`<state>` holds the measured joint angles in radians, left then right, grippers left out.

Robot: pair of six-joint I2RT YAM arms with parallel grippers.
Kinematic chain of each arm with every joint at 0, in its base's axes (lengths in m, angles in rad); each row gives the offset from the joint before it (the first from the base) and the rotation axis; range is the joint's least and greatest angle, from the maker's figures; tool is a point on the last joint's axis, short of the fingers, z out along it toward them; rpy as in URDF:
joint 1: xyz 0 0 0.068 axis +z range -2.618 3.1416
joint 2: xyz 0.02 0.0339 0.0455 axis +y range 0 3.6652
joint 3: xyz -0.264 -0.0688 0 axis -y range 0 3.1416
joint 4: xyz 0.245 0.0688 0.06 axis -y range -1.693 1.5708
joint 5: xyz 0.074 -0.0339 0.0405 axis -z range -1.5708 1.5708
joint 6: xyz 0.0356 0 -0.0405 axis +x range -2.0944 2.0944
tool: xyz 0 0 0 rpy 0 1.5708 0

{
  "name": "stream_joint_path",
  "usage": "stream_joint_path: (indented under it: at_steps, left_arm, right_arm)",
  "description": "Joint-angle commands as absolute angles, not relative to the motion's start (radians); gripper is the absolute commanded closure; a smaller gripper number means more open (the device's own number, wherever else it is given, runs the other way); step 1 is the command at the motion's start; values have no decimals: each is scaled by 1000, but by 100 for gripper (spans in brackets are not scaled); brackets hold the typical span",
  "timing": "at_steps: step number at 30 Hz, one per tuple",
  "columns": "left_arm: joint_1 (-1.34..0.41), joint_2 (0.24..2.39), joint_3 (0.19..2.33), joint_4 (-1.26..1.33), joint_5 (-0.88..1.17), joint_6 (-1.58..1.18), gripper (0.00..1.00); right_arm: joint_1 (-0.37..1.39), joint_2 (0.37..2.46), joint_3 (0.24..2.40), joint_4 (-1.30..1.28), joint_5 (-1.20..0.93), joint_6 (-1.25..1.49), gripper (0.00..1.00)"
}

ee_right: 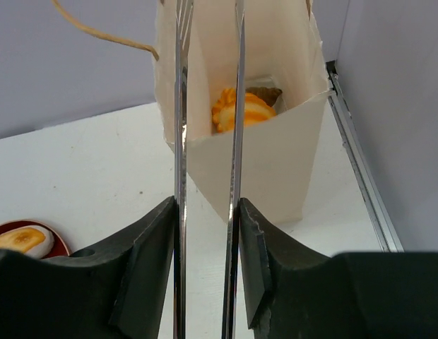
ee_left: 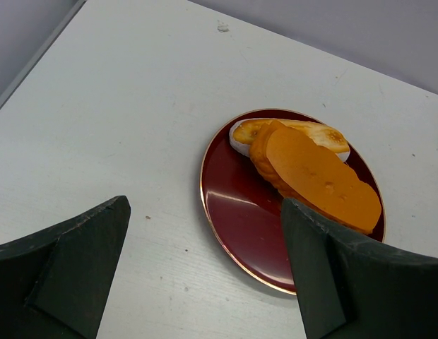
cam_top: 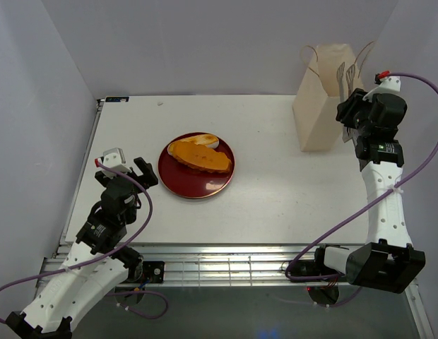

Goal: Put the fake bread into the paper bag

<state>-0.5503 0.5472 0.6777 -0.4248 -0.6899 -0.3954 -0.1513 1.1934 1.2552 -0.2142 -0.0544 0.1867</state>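
Note:
Two pieces of the fake bread lie on a dark red plate (cam_top: 178,180): a long orange loaf (cam_top: 201,157) and a paler slice (cam_top: 205,140) behind it. In the left wrist view the loaf (ee_left: 321,176) overlaps the slice (ee_left: 304,133). The paper bag (cam_top: 321,113) stands upright at the far right. Inside it the right wrist view shows an orange pastry (ee_right: 208,111) and a brown piece (ee_right: 265,95). My left gripper (cam_top: 128,164) is open and empty just left of the plate (ee_left: 233,212). My right gripper (cam_top: 352,113) is part open around slim metal tongs (ee_right: 180,106), whose empty tips are above the bag (ee_right: 261,176).
The table's right edge rail (ee_right: 353,155) runs close beside the bag. Grey walls enclose the table on the left, back and right. The plate's edge (ee_right: 55,247) shows at the lower left of the right wrist view.

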Motion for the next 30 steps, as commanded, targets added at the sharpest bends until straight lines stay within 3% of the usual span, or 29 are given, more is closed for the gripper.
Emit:
stream_joint_path:
  at_steps: [1, 18, 22, 23, 30]
  left_arm:
    - [-554, 551, 669, -406, -676, -382, 2]
    - [-554, 558, 669, -400, -657, -371, 2]
    - [-554, 554, 666, -397, -663, -370, 2]
    - [-554, 555, 666, -396, -655, -367, 7]
    - [-554, 569, 667, -396, -667, -367, 4]
  right_arm:
    - [-160, 1195, 1327, -163, -81, 201, 55]
    - [-149, 1060, 1468, -225, -339, 189, 56]
    - [-115, 1026, 1454, -224, -362, 186, 56]
    - [-112, 1022, 1450, -222, -392, 189, 56]
    - [41, 1023, 1375, -212, -462, 163, 56]
